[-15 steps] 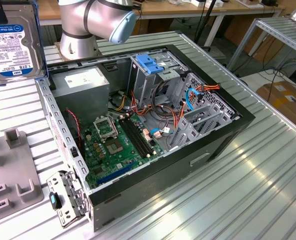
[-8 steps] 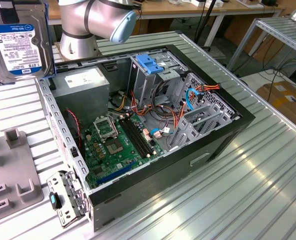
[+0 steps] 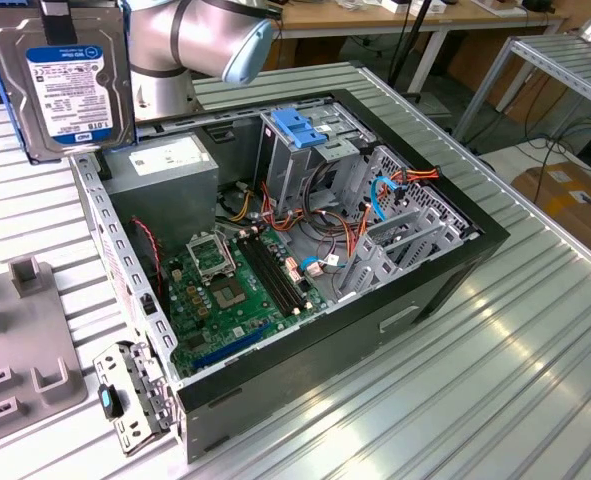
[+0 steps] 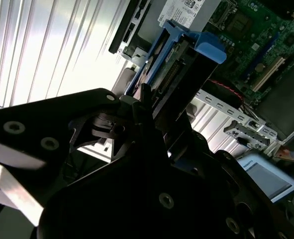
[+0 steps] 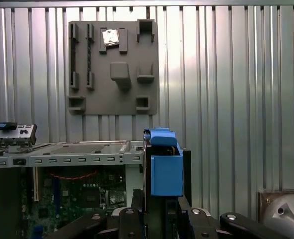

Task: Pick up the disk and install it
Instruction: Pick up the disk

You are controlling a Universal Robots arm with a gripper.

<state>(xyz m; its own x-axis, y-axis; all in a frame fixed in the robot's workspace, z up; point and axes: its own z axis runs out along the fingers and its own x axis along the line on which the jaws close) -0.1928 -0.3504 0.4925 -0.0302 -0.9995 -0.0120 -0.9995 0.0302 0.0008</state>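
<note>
The disk (image 3: 65,85), a silver-grey hard drive with a white-and-blue label in blue carrier rails, hangs upright in the air at the exterior view's upper left, by the far left corner of the open computer case (image 3: 455,270). Both wrist views show it edge-on: its blue carrier (image 5: 165,169) (image 4: 196,45) sticks out from between my black fingers. My gripper (image 5: 154,206) (image 4: 147,102) is shut on the disk. The drive cage (image 3: 300,150), topped by a blue handle piece (image 3: 300,125), stands inside the case to the exterior view's right of the disk.
Inside the case lie a grey power-supply box (image 3: 165,170), the green motherboard (image 3: 225,290) and loose orange and blue cables (image 3: 395,185). A grey fixture plate (image 5: 112,64) (image 3: 25,350) lies on the slatted metal table (image 3: 495,400) beside the case. A metal bracket (image 3: 125,400) hangs off the case's corner.
</note>
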